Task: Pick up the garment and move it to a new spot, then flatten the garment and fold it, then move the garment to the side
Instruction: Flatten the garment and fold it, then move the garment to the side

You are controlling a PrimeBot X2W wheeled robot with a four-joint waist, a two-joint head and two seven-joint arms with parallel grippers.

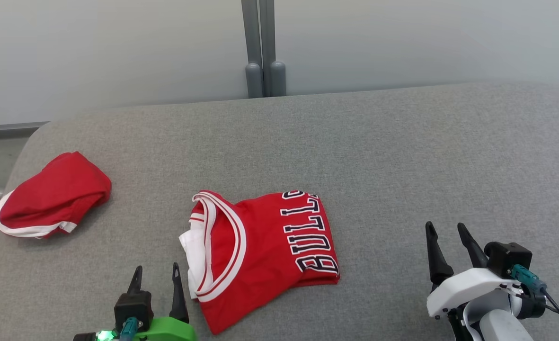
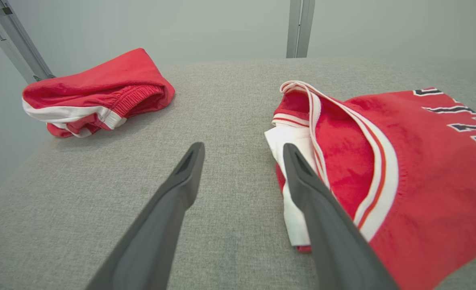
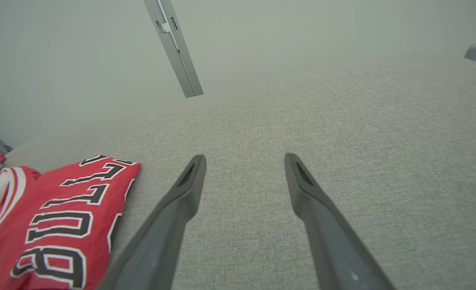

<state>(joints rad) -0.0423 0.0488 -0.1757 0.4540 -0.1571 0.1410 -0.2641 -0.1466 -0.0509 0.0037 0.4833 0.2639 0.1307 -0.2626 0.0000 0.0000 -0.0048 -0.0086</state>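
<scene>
From the head view, a red Bulls jersey lies folded near the middle of the grey padded surface. Its white-trimmed collar is turned toward my left and its lettering toward my right. A pair of red shorts with white trim sits bunched near the surface's left edge, well apart from the jersey. My left pincer is at the lower left, released and empty, just beside the jersey's white collar edge. My right pincer is at the lower right, also released and empty, over bare fabric and apart from the jersey's lettered side. A grey post stands behind the surface against a pale wall.

From my left wrist, my two fingers are spread with only grey surface between them. The jersey lies to their right, and its white edge runs behind one finger; I cannot tell whether they touch. The shorts lie farther off to the left.

From my right wrist, my fingers are parted over bare surface, gripping nothing. The jersey lies at the lower left with its black-and-white letters showing, near my fingers but apart from them.
</scene>
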